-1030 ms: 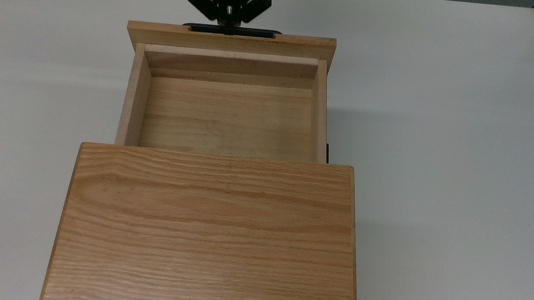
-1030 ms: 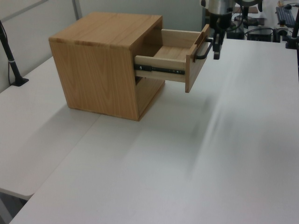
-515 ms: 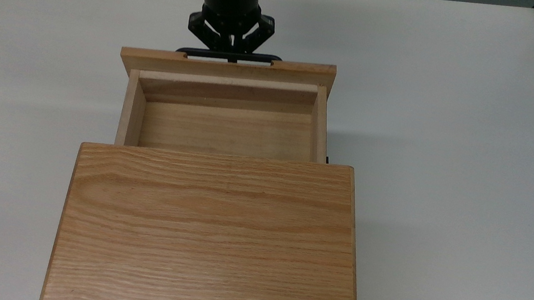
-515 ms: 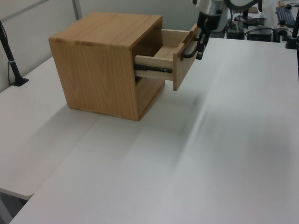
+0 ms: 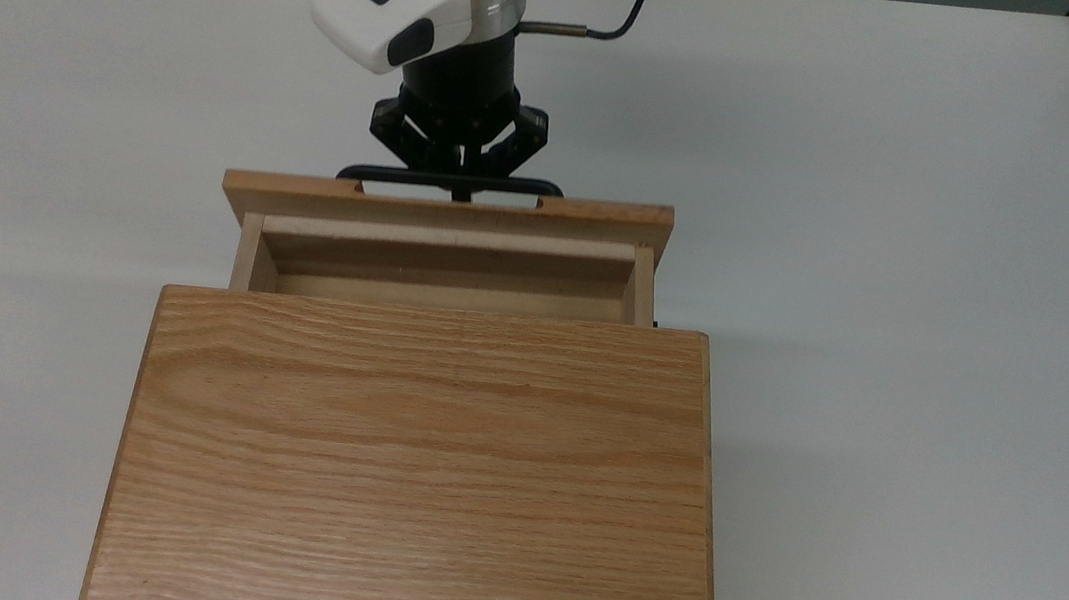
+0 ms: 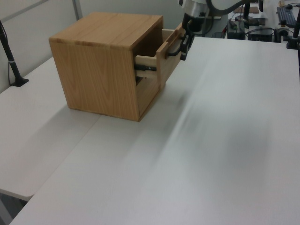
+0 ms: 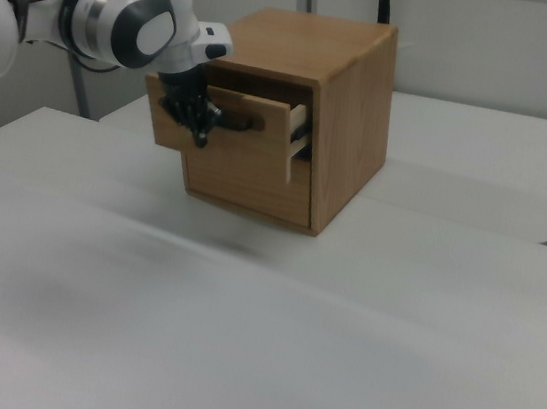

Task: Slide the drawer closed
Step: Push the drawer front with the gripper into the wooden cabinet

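The drawer (image 5: 594, 222) stands a short way out of the oak cabinet (image 5: 414, 478), with a narrow strip of its inside showing. Its thin black bar handle (image 5: 388, 173) runs along the front panel on the side away from the cabinet. My gripper (image 5: 456, 188) is at the middle of that handle, fingers together and pointing down, pressed against the bar and the panel. From the left view, the gripper (image 6: 185, 44) sits at the drawer (image 6: 165, 61) front, right of the cabinet (image 6: 103, 70). The right view has the gripper (image 7: 201, 126) on the drawer (image 7: 251, 146) front panel.
The cabinet stands on a wide white table (image 5: 899, 281). A black cable (image 5: 628, 9) trails from the arm's wrist. A black post (image 6: 11, 61) is clamped at the table edge on the left view's left. Monitors and cables (image 6: 281, 18) stand beyond the far edge.
The drawer has slid well into the cabinet, its front panel moving toward the cabinet body. My gripper has travelled with the handle the same way.
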Robot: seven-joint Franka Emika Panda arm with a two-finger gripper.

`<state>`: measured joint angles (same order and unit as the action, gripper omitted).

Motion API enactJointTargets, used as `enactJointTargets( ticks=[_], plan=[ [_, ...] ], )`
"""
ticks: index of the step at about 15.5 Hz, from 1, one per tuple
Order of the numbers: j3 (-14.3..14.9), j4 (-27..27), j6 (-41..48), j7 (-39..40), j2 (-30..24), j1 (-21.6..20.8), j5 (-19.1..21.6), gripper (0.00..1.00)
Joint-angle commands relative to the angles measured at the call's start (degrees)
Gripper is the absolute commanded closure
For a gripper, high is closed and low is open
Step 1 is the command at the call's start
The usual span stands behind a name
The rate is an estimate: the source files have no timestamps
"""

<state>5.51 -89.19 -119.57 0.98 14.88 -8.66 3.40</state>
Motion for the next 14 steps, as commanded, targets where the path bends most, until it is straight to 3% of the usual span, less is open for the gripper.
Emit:
enactJointTargets(
  ticks=[1, 9, 14],
  plan=[
    [0.55, 3.32, -8.82, -3.69, 4.27, -0.48, 0.91, 1.00],
    [0.55, 3.76, -22.97, -4.67, 8.67, -1.27, 0.73, 1.00],
    [0.55, 3.68, -26.42, -4.67, 9.20, -1.53, 0.64, 1.00]
  ],
)
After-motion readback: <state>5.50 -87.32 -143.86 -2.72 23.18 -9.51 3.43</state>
